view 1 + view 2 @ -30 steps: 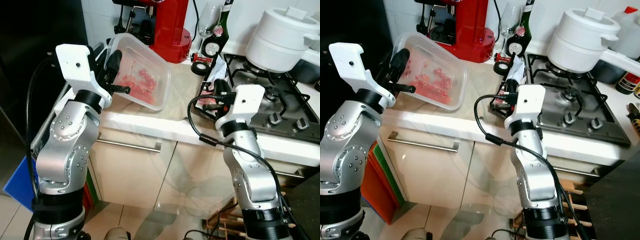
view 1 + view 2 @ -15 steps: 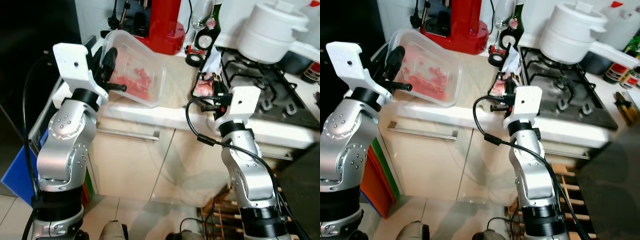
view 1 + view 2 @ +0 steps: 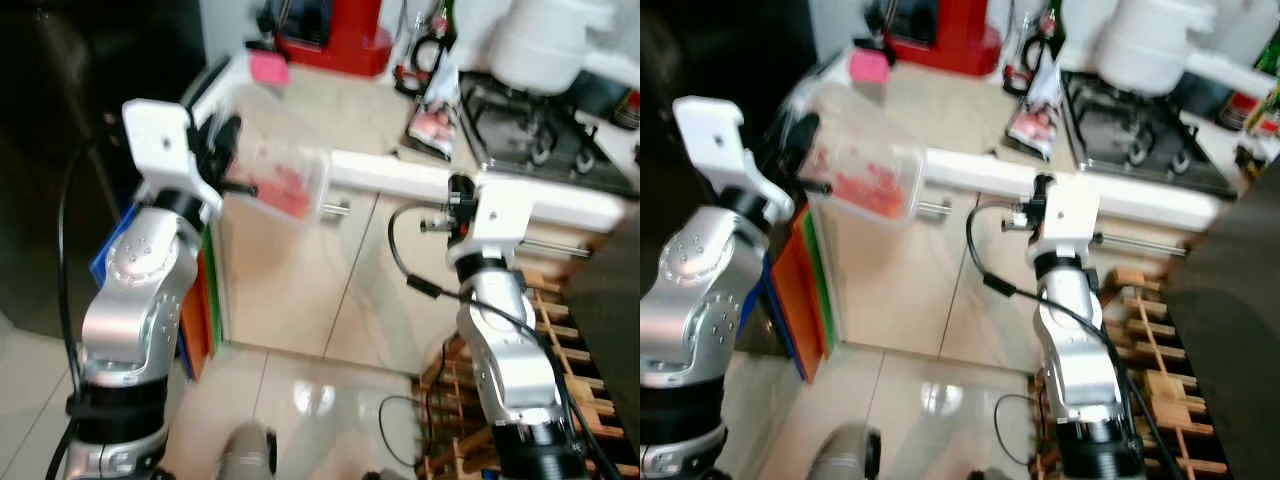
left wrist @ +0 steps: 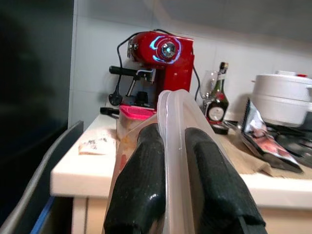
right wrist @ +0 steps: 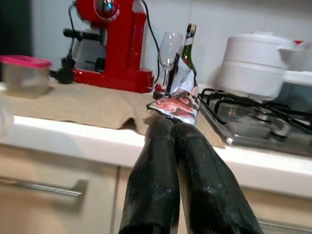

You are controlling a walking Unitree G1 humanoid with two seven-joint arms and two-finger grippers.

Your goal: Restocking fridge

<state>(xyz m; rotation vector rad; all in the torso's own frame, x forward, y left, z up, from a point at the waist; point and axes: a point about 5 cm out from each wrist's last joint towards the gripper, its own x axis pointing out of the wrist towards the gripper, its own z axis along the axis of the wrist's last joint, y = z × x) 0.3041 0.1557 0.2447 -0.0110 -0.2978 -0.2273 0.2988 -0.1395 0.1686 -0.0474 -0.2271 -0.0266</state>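
One clear plastic box with red food inside is held up in the air by the left gripper. Its two black fingers are pinched on the box's thin rim, one finger on each side of the wall. The box is tilted, with its open side turned up and toward the head cameras. It is off the counter now, out in front of the pale cupboard doors.

A tall dark shape is seen on the robot's left, just past the left arm. It is probably the fridge, though the head pictures are blurred and this cannot be told for sure. If so, the box lies between the arm and the counter, and it must be swung to the left, away from the counter, to reach it. The left arm is the nearer one for that.

The right gripper is empty, with its fingers pressed together. It is pointed at the counter edge, below a shiny food packet that lies beside the stove.
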